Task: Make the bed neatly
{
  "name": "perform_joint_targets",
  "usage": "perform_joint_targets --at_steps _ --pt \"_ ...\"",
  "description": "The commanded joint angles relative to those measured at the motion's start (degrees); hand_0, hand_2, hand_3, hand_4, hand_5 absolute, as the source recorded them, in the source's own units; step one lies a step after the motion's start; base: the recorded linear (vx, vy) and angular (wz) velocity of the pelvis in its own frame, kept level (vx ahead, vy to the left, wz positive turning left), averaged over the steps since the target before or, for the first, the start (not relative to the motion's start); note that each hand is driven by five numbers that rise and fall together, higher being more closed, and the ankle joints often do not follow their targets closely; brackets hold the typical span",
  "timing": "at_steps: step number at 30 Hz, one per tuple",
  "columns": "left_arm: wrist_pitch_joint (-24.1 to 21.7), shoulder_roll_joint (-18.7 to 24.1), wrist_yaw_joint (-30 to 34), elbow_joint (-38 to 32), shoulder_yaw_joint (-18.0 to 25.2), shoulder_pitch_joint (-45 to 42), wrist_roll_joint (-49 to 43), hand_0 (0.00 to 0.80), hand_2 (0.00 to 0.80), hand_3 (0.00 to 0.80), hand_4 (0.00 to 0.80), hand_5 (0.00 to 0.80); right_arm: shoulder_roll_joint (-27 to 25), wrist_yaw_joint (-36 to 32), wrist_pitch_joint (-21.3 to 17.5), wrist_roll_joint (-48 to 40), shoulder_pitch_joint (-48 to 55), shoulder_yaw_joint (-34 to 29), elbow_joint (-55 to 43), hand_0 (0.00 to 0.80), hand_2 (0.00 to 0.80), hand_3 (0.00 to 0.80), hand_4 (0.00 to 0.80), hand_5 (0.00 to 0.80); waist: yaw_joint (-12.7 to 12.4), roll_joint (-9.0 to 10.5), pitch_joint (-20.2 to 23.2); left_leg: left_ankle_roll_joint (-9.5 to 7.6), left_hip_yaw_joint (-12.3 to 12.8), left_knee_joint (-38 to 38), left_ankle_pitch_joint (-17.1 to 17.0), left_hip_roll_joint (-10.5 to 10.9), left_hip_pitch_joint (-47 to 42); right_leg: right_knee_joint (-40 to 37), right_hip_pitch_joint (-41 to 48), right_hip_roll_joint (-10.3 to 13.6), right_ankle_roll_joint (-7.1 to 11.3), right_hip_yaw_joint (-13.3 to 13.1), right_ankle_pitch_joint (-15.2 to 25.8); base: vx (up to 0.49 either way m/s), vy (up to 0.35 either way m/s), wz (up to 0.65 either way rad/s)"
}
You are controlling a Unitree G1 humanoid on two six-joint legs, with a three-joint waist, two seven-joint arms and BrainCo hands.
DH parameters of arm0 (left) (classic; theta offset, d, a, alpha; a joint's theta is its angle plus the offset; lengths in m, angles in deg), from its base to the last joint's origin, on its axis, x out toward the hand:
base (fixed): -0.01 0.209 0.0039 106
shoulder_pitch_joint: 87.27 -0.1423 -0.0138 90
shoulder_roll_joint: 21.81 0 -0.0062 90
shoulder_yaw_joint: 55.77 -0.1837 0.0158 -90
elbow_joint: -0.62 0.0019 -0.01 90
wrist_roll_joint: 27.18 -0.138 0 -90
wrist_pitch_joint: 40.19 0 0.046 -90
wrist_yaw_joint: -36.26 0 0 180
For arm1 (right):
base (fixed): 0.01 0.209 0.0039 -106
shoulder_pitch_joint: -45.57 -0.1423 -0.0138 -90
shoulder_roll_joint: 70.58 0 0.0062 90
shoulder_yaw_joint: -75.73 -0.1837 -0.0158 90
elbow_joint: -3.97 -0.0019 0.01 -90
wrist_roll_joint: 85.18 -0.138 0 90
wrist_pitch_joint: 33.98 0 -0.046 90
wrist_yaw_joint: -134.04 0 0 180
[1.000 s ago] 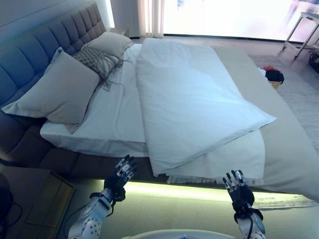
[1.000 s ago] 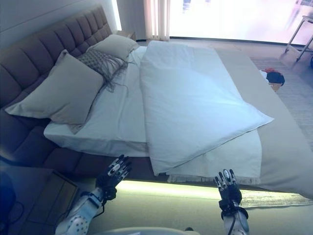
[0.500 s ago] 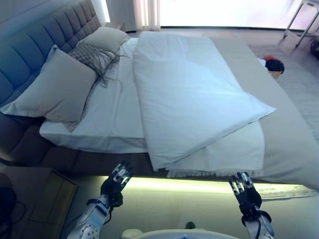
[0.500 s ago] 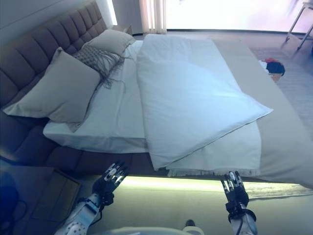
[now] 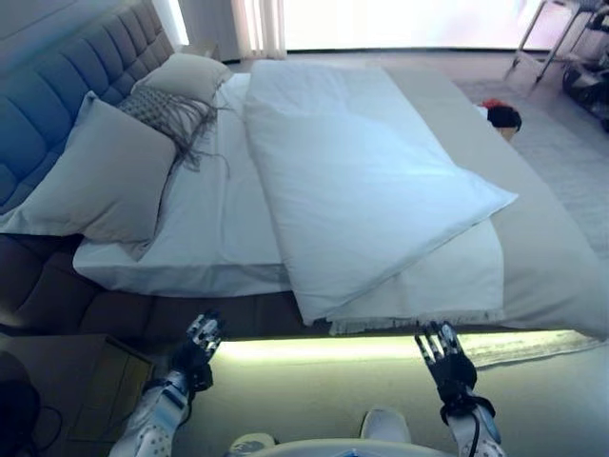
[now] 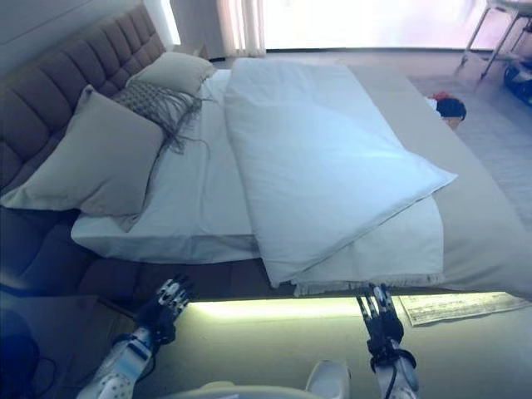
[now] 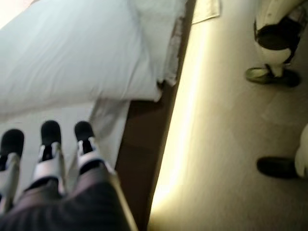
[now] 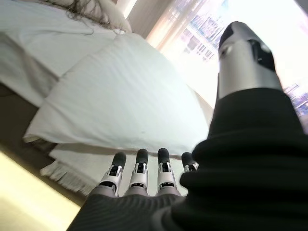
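The duvet [image 5: 371, 190] lies on the bed [image 5: 547, 276], folded over on itself and skewed, covering the middle and far side while the white sheet [image 5: 214, 224] near the pillows is left bare; its near corner hangs just over the mattress edge. Beneath it a fringed white blanket [image 5: 447, 290] shows along the near edge. By the look of it the duvet is soft, bulky and light, will sag and drag when lifted, and is best taken at the near corner and along the near hem, one hold for each hand. The left hand [image 5: 195, 345] hangs low beside the bed frame, fingers straight and relaxed, holding nothing. The right hand [image 5: 445, 357] is raised below the lit bed edge, fingers spread and straight, also empty; neither touches the bedding. A large grey pillow [image 5: 100, 176] leans on the tufted headboard [image 5: 57, 105], with a fringed knitted cushion [image 5: 171, 112] and a second pillow [image 5: 195, 74] further along. The edge of a rug lies on the floor by the bed edge. The robot's own feet stand on the floor. A dark bundle [image 5: 500, 116] sits on the far side.
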State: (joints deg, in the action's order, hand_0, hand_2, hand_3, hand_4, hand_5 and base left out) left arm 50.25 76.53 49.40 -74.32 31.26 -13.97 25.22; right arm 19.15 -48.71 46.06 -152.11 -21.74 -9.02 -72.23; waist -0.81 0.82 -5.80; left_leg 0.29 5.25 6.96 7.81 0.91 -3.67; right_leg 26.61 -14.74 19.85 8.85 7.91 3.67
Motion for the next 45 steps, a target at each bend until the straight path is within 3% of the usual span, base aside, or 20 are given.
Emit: perform_joint_targets --at_steps 1,3,4,7,10,11,13,15,16,19,22,26,30,37,41,42,43,45 --pt "0.98 2.47 2.36 -6.62 1.19 -0.34 -2.03 0.0 0.0 0.0 0.0 0.0 -0.07 -3.64 -2.78 -0.87 -2.02 -2.9 -2.26 0.0 0.0 0.0 0.0 0.0 -0.47 3.05 -0.23 -0.22 -5.13 7.13 4.08 1.7 2.29 -22.51 5.84 2.89 3.15 -3.01 14.35 0.35 -0.52 0.31" --pt "1.97 2.51 2.51 -7.37 1.29 -1.04 -1.89 0.0 0.0 0.0 0.0 0.0 -0.52 -3.8 -1.37 -1.22 -2.63 -3.44 -2.27 0.0 0.0 0.0 0.0 0.0 -0.62 3.18 0.21 0.87 -4.92 8.32 5.57 -0.44 2.29 -31.31 7.33 2.79 4.15 -2.42 14.59 0.324 -0.493 0.29" --pt "1.98 2.47 2.69 -7.44 1.28 -1.5 -1.88 0.0 0.0 0.0 0.0 0.0 -0.69 -3.8 -1.03 -1.23 -2.8 -3.28 -2.41 0.0 0.0 0.0 0.0 0.0 -0.77 3.23 0.48 1.01 -4.63 8.59 5.9 -1.3 2.37 -31.61 6.82 2.66 4.5 -2.86 14.42 0.265 -0.452 0.21" --pt "1.38 2.42 3.02 -6.97 1.22 -2.44 -1.91 0.0 0.0 0.0 0.0 0.0 -1.16 -4.31 0.16 -0.76 -2.53 -2.57 -2.9 0.0 0.0 0.0 0.0 0.0 -0.29 3.51 1.3 1.28 -5.13 9.19 7.16 -4.21 1.49 -31.51 6.42 1.59 4.75 -5.85 14.43 0.321 -0.549 0.11" --pt "1.39 2.79 2.47 -8.14 2.6 -4.11 -1.49 0.0 0.0 0.0 0.0 0.0 -1.92 -5.36 2.64 0.34 -1.3 -2.27 -3.69 0.0 0.0 0.0 0.0 0.0 0.74 3.54 1.84 2.51 -6.1 9.7 7.58 -9.39 -0.27 -23.15 4.96 -1.65 5.08 -9.46 8.68 0.326 -0.612 0.25" --pt "1.85 2.83 2.11 -7.57 2.86 -4.66 -0.74 0.0 0.0 0.0 0.0 0.0 -3.04 -4.43 3.84 0.79 -0.92 -2.14 -3.47 0.0 0.0 0.0 0.0 0.0 0.85 3.29 2.33 3.54 -6.25 9.23 5.52 -12.65 -0.98 -20.6 5.47 -3.46 4.73 -8.72 4.77 0.297 -0.576 0.24" --pt "2.83 2.7 2.09 -7.38 2.69 -4.23 3.31 0.0 0.0 0.0 0.0 0.0 -4.26 -4.67 6.25 1.72 -1.06 -2.81 -4.69 0.0 0.0 0.0 0.0 0.0 1.5 2.69 2.69 4.59 -7.65 11.01 -0.44 -15.86 0.48 -17.67 5.79 -6.79 3.08 -9.55 0.69 0.241 -0.535 0.29" --pt "1.67 1.36 2.56 -8.54 -0.22 -4.16 1.88 0.0 0.0 0.0 0.0 0.0 -5.08 -4.37 5.42 2.53 -0.25 -2.17 -6.09 0.0 0.0 0.0 0.0 0.0 2.0 3.18 3.12 4.56 -5.3 14.31 -5.97 -19.24 3.08 -18.19 7.4 -8.86 -0.31 -6.74 -0.7 0.185 -0.519 0.24" --pt "0.99 0.87 3.19 -8.64 -2.02 -3.88 2.34 0.0 0.0 0.0 0.0 0.0 -5.22 -3.58 4.88 2.37 -0.34 -2.12 -5.06 0.0 0.0 0.0 0.0 0.0 2.1 3.24 3.21 4.29 -4.06 15.54 -8.09 -19.83 4.41 -18.83 8.36 -9.64 -1.42 -5.4 -0.94 0.141 -0.479 0.25" --pt "0.12 -0.48 4.62 -7.54 -5.31 -2.48 1.71 0.0 0.0 0.0 0.0 0.0 -6.36 -3.08 2.9 0.88 -1.26 -2.53 -3.02 0.0 0.0 0.0 0.0 0.0 2.24 3.52 3.47 3.27 -1.18 14.73 -10.05 -18.35 6.21 -20.3 10.62 -11.93 -3.33 -3.12 -2.06 0.09 -0.349 0.55" --pt "-0.49 -0.55 4.35 -5.28 -7.17 -0.17 1.72 0.0 0.0 0.0 0.0 0.0 -6.16 -2.14 1.1 -0.98 -1.37 -2.36 -2.8 0.0 0.0 0.0 0.0 0.0 2.34 2.71 3.93 4.07 -1.5 9.39 -12.03 -15.7 6.77 -20.67 11.53 -14.26 -4.21 -1.91 -3.64 0.078 -0.191 0.37" --pt "-0.69 -1.52 2.47 -5.32 -7.47 2.39 1.9 0.0 0.0 0.0 0.0 0.0 -5.3 -1.7 -0.39 -2.04 -0.37 -1.01 -4.13 0.0 0.0 0.0 0.0 0.0 0.64 1.24 3.74 6.36 -6.73 -3.04 -16.4 -12.28 8.99 -22.03 13.0 -16.06 -4.3 -1.15 -4.96 0.09 -0.08 0.3" --pt "-1.43 -2.03 3.73 -3.85 -8.7 3.57 0.78 0.0 0.0 0.0 0.0 0.0 -4.78 -1.66 -2.81 -4.25 0.15 0.23 -4.41 0.0 0.0 0.0 0.0 0.0 -0.87 -0.48 2.95 7.65 -8.85 -9.92 -23.08 -11.27 14.04 -22.66 15.54 -17.89 -5.33 -1.22 -6.89 0.175 -0.039 0.21" --pt "-0.32 -2.01 5.4 -3.96 -7.61 0.19 -0.32 0.0 0.0 0.0 0.0 0.0 -3.37 -3.46 -4.78 -4.82 -0.08 2.68 -2.67 0.0 0.0 0.0 0.0 0.0 -4.73 -2.82 1.92 7.28 -11.99 -11.96 -24.63 -6.4 24.4 -20.38 19.9 -20.2 -7.4 -2.12 -11.93 0.374 -0.013 -0.12" --pt "-0.29 -1.98 5.32 -3.73 -7.21 -1.1 -1.02 0.0 0.0 0.0 0.0 0.0 -3.36 -3.38 -4.42 -4.68 0.19 3.45 -3.35 0.0 0.0 0.0 0.0 0.0 -6.23 -3.02 1.47 6.54 -12.13 -11.79 -24.26 -5.61 22.85 -18.57 23.2 -18.18 -6.4 -2.11 -14.87 0.481 0.102 -0.07" --pt "-0.15 -1.89 5.33 -3.75 -7.15 -0.94 -0.97 0.0 0.0 0.0 0.0 0.0 -3.5 -3.18 -4.45 -4.85 0.21 3.32 -3.62 0.0 0.0 0.0 0.0 0.0 -6.32 -2.86 1.19 6.19 -11.56 -9.89 -23.55 -5.51 22.29 -17.95 24.03 -17.06 -5.77 -2.09 -15.27 0.468 0.186 -0.53" --pt "-0.44 -1.75 5.36 -3.49 -7.42 -0.69 -0.83 0.0 0.0 0.0 0.0 0.0 -3.86 -3.02 -4.75 -5.1 -0.03 3.7 -3.59 0.0 0.0 0.0 0.0 0.0 -6.2 -2.45 1.05 5.41 -10.35 -7.62 -20.65 -5.25 22.04 -16.98 24.51 -15.45 -4.97 -2.04 -15.51 0.513 0.234 -0.66" --pt "-0.55 -1.45 3.56 -3.35 -7.76 -0.28 -0.47 0.0 0.0 0.0 0.0 0.0 -3.44 -2.94 -5.12 -4.58 -0.45 4.51 -2.36 0.0 0.0 0.0 0.0 0.0 -6.56 -2.14 1.57 5.26 -9.94 -5.3 -19.62 -5.12 21.63 -13.94 25.84 -11.64 -2.98 -1.47 -16.81 0.563 0.276 -0.96"
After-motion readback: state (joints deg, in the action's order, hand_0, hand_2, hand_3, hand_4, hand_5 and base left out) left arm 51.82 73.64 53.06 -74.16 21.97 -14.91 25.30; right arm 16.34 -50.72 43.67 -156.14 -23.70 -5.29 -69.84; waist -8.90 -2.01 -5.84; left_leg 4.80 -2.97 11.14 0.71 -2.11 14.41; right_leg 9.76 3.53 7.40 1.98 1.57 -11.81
